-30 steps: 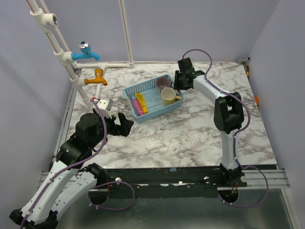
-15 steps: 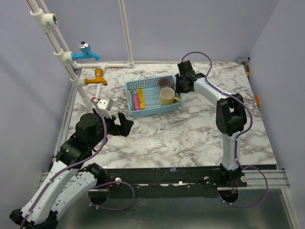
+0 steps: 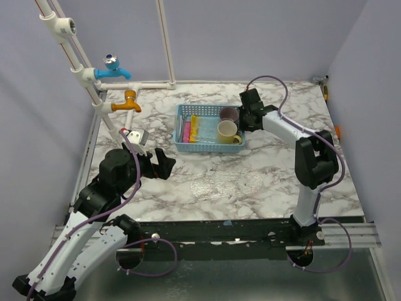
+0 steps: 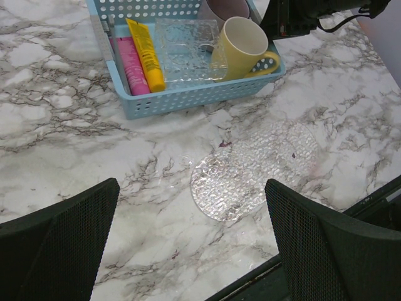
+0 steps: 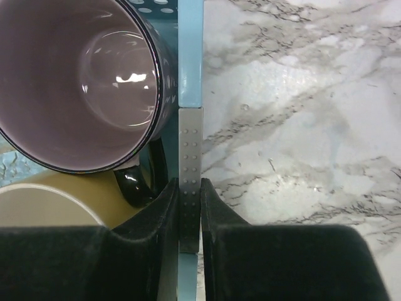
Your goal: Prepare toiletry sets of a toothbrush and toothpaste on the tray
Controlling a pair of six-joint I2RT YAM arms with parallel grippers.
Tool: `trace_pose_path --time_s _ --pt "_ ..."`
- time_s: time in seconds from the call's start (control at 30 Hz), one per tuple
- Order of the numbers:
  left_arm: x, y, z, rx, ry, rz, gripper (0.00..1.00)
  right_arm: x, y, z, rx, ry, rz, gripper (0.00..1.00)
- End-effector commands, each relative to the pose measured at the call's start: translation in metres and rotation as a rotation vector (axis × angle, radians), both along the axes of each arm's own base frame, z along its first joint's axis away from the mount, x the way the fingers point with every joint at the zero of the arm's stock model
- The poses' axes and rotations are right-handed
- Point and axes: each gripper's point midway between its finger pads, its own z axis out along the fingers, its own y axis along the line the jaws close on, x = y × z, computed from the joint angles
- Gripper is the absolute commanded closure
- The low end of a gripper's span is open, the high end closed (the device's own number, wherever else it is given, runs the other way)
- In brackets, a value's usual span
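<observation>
On the marble table (image 3: 269,169), the blue basket (image 3: 200,148) sits toward the back, and the right gripper (image 5: 190,188) has its jaws pinched narrow on the basket's right-hand wall, beside the mauve cup (image 5: 81,81). The yellow toothpaste (image 4: 146,53) and pink toothpaste (image 4: 131,66) lie flat side by side at the basket's opposite, left end, long axes running near-to-far, cap ends indistinct. The left gripper (image 4: 191,241), spread wide and empty, hovers well short of them but on their side, so it looks better placed.

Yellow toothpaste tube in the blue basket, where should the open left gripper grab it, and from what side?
Probably from straight above, pinching the yellow tube across its narrow width near mid-length. It lies flat, lengthwise in the basket, with the pink tube close beside it, so the walls look set to block a side approach.
</observation>
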Motion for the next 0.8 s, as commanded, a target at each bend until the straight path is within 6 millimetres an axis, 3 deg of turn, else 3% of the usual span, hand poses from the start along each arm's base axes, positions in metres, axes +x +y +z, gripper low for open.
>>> trace_pose_path --time_s 0.0,0.37,0.63,0.77 --pt "-0.001 0.003 -0.004 0.017 0.002 0.008 0.01 -0.012 -0.026 0.004 -0.117 -0.025 0.005 1.00" --pt "-0.005 0.002 0.000 0.000 -0.011 -0.008 0.01 -0.011 -0.064 0.015 -0.288 -0.123 0.016 1.00" --pt "-0.009 0.002 0.006 -0.019 -0.031 -0.020 0.01 0.004 -0.088 0.017 -0.239 -0.115 -0.043 1.00" --pt "-0.010 0.002 0.008 -0.024 -0.037 -0.020 0.01 0.005 -0.088 0.016 -0.215 -0.101 -0.055 1.00"
